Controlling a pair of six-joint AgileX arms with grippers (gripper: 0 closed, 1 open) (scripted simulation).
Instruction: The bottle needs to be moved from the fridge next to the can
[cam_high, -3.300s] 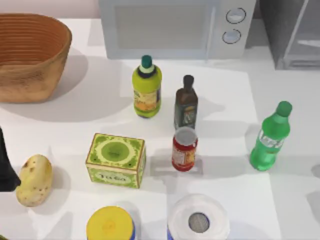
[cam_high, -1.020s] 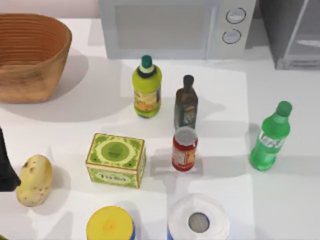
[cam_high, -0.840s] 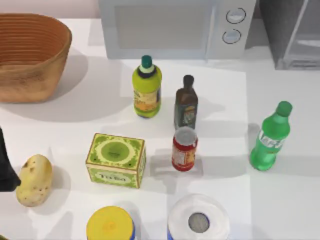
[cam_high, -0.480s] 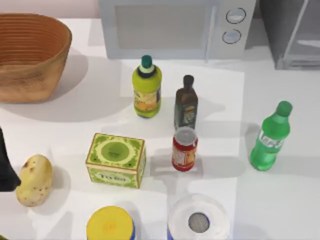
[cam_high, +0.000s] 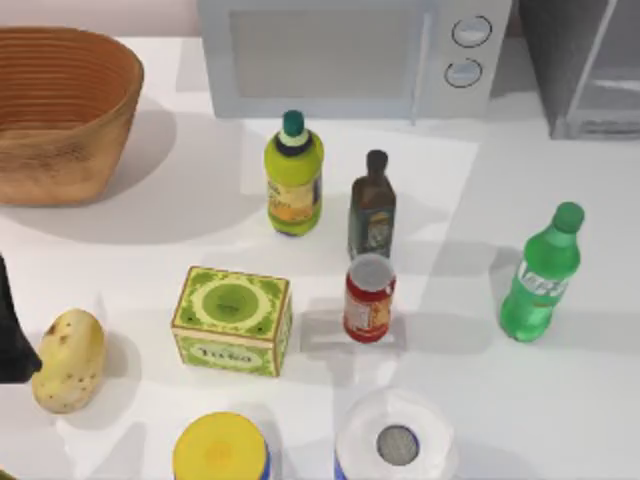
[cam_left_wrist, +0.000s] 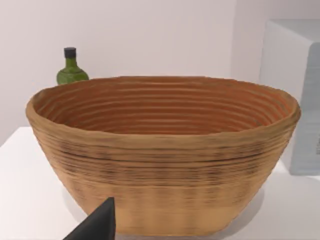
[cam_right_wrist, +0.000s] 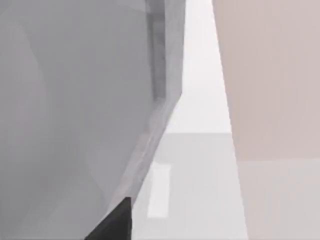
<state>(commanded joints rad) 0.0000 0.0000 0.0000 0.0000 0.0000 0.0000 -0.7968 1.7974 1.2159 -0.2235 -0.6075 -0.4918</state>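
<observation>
The green bottle (cam_high: 540, 275) stands upright on the table at the right, out in the open, a short way in front of the grey fridge (cam_high: 590, 70) at the back right corner. The red can (cam_high: 370, 298) stands near the table's middle, well to the left of the bottle. My left arm (cam_high: 10, 335) is parked at the table's left edge beside a potato; a dark fingertip (cam_left_wrist: 97, 227) of its gripper points at the basket. In the right wrist view a dark fingertip (cam_right_wrist: 114, 224) sits close to the fridge's grey wall (cam_right_wrist: 75, 110).
Behind the can stand a small dark brown bottle (cam_high: 372, 205) and a yellow-green bottle (cam_high: 293, 175). A green box (cam_high: 232, 320), potato (cam_high: 68, 360), yellow-lidded tub (cam_high: 222, 448) and white roll (cam_high: 397, 440) lie in front. A wicker basket (cam_high: 60, 110) and microwave (cam_high: 350, 55) stand behind.
No object has moved. The shade over the table's right part has spread leftwards, narrowing the bright patch around the can.
</observation>
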